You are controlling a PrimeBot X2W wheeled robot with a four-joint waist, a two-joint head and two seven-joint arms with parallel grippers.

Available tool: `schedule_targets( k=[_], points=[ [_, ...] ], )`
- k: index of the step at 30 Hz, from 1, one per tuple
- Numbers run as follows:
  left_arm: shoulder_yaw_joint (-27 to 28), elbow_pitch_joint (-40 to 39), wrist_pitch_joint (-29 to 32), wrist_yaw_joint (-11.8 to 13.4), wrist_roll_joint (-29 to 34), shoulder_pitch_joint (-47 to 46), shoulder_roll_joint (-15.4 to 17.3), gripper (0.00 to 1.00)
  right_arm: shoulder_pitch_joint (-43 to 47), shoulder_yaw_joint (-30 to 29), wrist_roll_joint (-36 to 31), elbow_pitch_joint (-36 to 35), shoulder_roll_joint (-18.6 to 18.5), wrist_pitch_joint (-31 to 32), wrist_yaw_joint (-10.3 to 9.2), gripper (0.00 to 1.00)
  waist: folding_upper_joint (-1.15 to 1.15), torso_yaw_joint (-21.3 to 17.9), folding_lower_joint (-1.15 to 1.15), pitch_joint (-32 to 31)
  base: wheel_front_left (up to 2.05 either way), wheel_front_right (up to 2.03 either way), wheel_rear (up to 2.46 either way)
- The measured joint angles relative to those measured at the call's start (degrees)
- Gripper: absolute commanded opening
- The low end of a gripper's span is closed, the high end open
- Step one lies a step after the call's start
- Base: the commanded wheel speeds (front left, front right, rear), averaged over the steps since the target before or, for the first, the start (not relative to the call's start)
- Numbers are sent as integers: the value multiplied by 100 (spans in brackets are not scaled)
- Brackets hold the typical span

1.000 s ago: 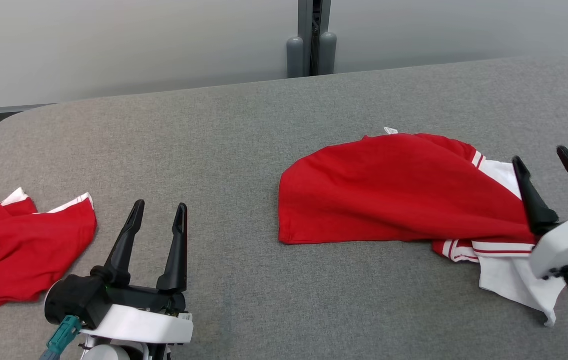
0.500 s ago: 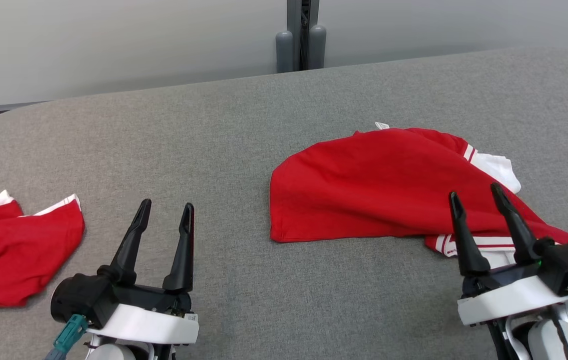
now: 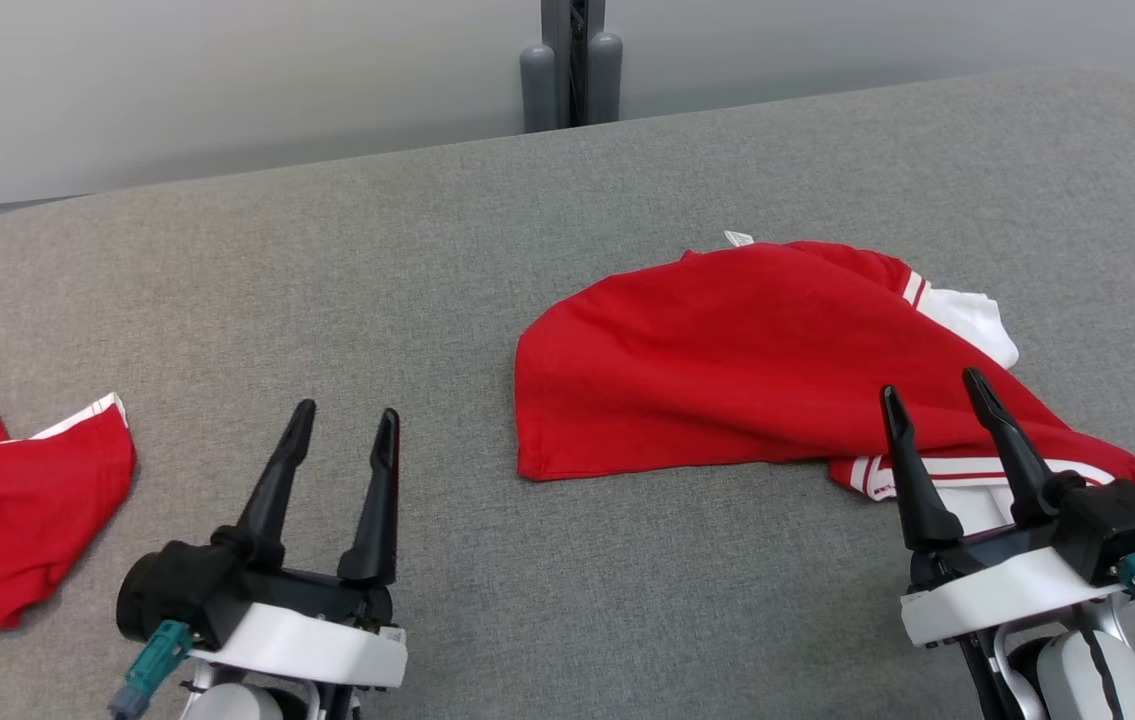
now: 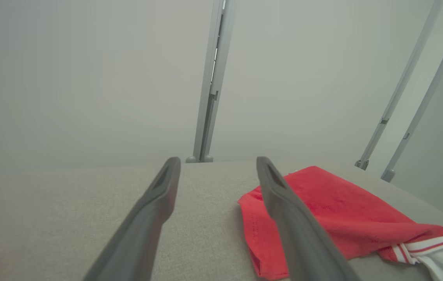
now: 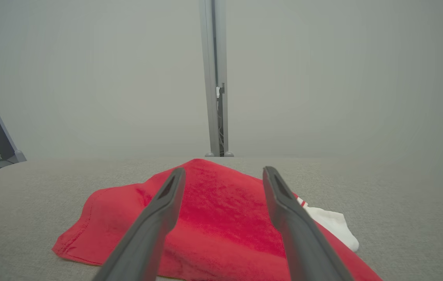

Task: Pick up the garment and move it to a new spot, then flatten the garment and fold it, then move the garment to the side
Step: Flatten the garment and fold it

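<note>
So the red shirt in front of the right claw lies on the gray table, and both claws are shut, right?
Not shut: the head view shows the left claw and right claw with fingers spread, both open. The shirt does lie on the gray table.

You have a wide stretch of bare grey worktop (image 3: pixel 327 300) ahead of the left claw (image 3: pixel 347 410), running to the far edge. A second red garment (image 3: pixel 7 510) bounds it on the left. The red-and-white garment (image 3: pixel 727 370) bounds it on the right, well apart from that claw. The right claw (image 3: pixel 930 383), fingers spread, hangs over that garment's near striped edge. Past the far edge a grey post (image 3: pixel 570 60) stands upright.
</note>
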Motion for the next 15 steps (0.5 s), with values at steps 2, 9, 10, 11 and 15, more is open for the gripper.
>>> schedule_targets(
  k=[2, 9, 10, 11, 15],
  points=[
    [-147, 224, 0, -26, -4, -32, -2, 100, -4, -30, -12, 7, 3, 15, 0, 100, 0, -40, 0, 59, 0, 0, 0],
    [-903, 1595, 1, -120, 221, -649, 20, 100, -47, -146, -80, 19, 46, 57, 0, 100, 0, -222, 0, 377, 0, 0, 0],
    [-1017, 1824, 5, -125, 221, -772, 32, 100, -66, -145, -99, 23, 56, 56, 0, 100, 0, -259, 0, 429, 0, 0, 0],
    [-1115, 2017, 38, -125, 218, -898, 46, 100, -82, -153, -101, 27, 65, 55, 0, 100, 0, -296, 0, 478, 0, 0, 0],
    [-1392, 2535, 186, -127, 38, -1379, 121, 100, -126, -151, -104, 73, 97, 12, 0, 100, 0, -455, 0, 663, 0, 0, 0]
  ],
)
